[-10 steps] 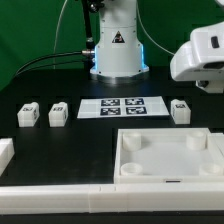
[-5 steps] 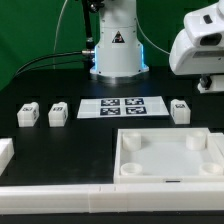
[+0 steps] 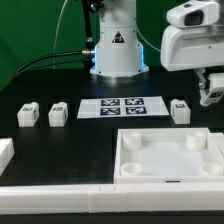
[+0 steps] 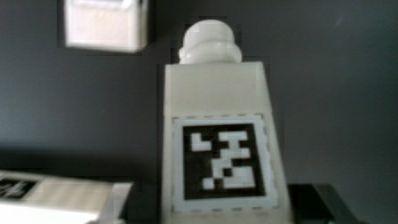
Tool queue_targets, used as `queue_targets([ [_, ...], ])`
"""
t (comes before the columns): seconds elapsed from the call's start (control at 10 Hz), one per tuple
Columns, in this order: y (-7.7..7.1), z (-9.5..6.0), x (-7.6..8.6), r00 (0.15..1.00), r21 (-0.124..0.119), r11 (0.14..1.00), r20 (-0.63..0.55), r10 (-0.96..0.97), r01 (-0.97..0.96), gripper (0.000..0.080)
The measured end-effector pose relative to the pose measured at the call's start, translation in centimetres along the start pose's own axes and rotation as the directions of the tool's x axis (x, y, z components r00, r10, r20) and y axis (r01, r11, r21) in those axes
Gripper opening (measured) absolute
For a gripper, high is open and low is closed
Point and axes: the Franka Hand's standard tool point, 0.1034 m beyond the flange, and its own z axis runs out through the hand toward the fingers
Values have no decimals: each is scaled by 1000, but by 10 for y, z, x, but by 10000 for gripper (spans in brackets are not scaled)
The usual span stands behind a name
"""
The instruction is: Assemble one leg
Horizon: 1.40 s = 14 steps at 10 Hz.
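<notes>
Clasping one leg [image 4: 215,120], pincer [image 3: 211,94] aloft

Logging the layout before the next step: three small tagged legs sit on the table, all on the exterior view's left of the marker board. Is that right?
Not all. The exterior view shows only two there, the outer leg and the inner leg; the third leg sits on the exterior view's right of the marker board.
</notes>
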Motion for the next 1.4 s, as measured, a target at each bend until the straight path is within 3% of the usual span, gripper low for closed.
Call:
queue_targets([
  [0.1,11,-10,9,997,4,1000,-71,-3,3,292],
  [0.2,29,-20,10,1000,-14,999,-8,-29,29,292],
  [0.4,62,-40,46,997,-16,997,-5,-74,74,293],
  [0.5,76,-43,58,997,-18,997,-12,-82,81,294],
  [0.8,76,-42,60,997,-19,997,-28,-77,77,294],
  [0.9,77,-44,69,986,-25,997,-143,-81,78,294],
  [1.1,76,-41,68,948,-34,996,-308,-85,78,294],
  [1.2,67,-38,74,907,-33,995,-410,-96,90,294],
  [1.3,66,-27,76,914,-35,994,-391,-110,105,294],
  [1.4,63,-32,89,916,-33,994,-385,-110,106,294],
])
